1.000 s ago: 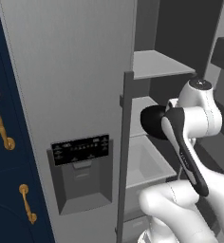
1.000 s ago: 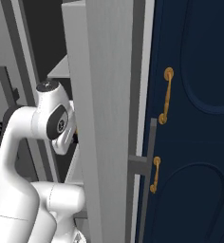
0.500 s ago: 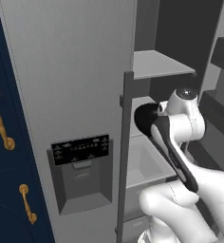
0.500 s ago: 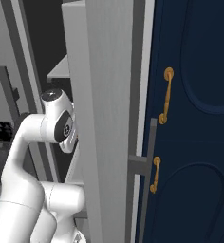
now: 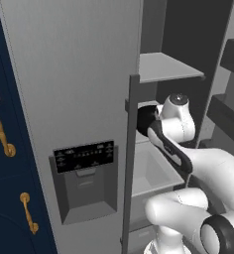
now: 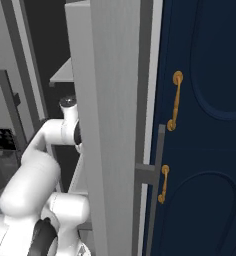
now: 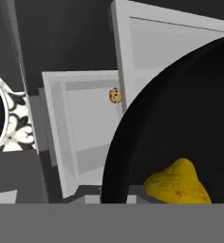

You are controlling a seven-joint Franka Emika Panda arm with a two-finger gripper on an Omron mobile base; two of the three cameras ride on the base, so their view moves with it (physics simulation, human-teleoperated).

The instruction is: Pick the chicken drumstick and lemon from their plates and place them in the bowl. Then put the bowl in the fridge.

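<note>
Over the last second the arm (image 5: 171,144) was seen to have swung leftward and deeper into the open fridge (image 5: 74,74), its upper joint carried from beside the door's edge to a spot just under the grey shelf (image 5: 168,67). In the right base view the white arm (image 6: 65,130) had likewise moved closer to the door panel (image 6: 110,125).

In the hand view the black bowl (image 7: 180,118) was held right up against the camera, with a yellow-orange lump, judged to be the lemon (image 7: 178,185), lying inside it; the drumstick could not be made out. Behind the bowl, pale fridge drawers (image 7: 80,128) and a small spotted item (image 7: 115,95) were visible. The end effector's fingers were hidden, but they were pressed together, and the bowl's closeness suggested that its rim was pinched.

It was judged that the bowl was being carried into the fridge interior, and that lowering it onto a shelf and releasing it remained.
</note>
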